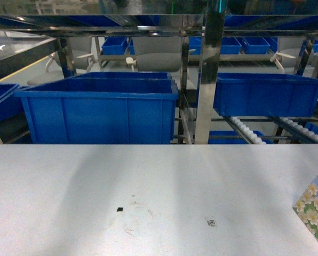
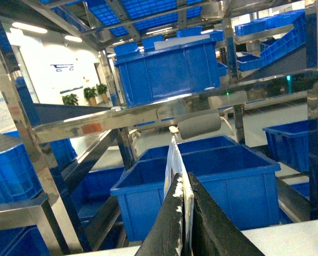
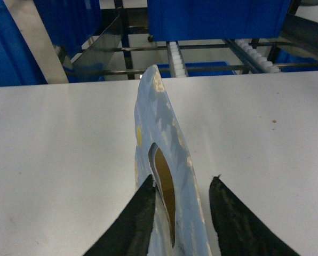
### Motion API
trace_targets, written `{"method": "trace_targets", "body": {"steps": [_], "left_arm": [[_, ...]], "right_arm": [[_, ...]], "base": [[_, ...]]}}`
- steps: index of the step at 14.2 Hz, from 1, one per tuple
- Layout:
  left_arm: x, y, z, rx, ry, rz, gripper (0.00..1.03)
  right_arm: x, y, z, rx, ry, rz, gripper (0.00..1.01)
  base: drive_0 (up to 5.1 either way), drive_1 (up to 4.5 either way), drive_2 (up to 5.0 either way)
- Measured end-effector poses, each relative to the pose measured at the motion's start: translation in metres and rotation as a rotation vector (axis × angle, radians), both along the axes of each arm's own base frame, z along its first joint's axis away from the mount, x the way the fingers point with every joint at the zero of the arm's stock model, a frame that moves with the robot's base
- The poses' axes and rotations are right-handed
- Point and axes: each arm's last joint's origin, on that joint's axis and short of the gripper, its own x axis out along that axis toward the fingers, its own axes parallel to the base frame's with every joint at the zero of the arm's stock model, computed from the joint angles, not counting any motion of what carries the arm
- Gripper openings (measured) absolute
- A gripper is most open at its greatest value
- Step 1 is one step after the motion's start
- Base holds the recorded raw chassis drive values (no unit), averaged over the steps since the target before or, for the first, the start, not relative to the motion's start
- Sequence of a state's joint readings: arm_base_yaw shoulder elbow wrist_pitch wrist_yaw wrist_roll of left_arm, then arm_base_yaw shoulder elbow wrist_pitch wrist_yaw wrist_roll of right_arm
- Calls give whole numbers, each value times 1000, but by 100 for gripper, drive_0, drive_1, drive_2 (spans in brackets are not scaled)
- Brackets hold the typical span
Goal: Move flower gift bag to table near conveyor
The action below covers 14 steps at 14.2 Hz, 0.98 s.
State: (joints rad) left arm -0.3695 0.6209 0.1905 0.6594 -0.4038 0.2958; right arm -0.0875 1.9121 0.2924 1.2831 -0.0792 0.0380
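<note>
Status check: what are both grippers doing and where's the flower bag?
Right gripper straddles flower gift bag top above table. Left gripper shut on a thin sheet. Nothing blocking.

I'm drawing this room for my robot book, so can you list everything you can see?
flower gift bag: one, sky-blue with daisies, at the table's right side
thin paper thing: one, white, edge-on, in the left gripper
table: one, white-grey, in front
code sticker: one, tiny, on the table
bins: several, blue, on the rack behind
conveyor: white rollers, behind the table, right
steel rack: shiny, behind
left gripper: black, pinched shut
right gripper: black, fingers either side of the bag
</note>
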Motion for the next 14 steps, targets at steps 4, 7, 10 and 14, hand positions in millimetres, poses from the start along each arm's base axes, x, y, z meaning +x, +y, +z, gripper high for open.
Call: {"method": "trace_targets", "body": {"steps": [4, 7, 10, 14], "left_arm": [[0, 0, 0, 0, 0, 0, 2], [0, 0, 0, 0, 0, 0, 2], [0, 0, 0, 0, 0, 0, 2], [0, 0, 0, 0, 0, 0, 2]], "right_arm": [[-18, 2, 35, -39, -137, -29, 82], [-33, 3, 52, -95, -215, -72, 99], [-50, 4, 66, -122, -274, -106, 98], [-83, 5, 86, -139, -325, -112, 98]], "base": [[0, 0, 0], [0, 0, 0], [0, 0, 0], [0, 0, 0]]}}
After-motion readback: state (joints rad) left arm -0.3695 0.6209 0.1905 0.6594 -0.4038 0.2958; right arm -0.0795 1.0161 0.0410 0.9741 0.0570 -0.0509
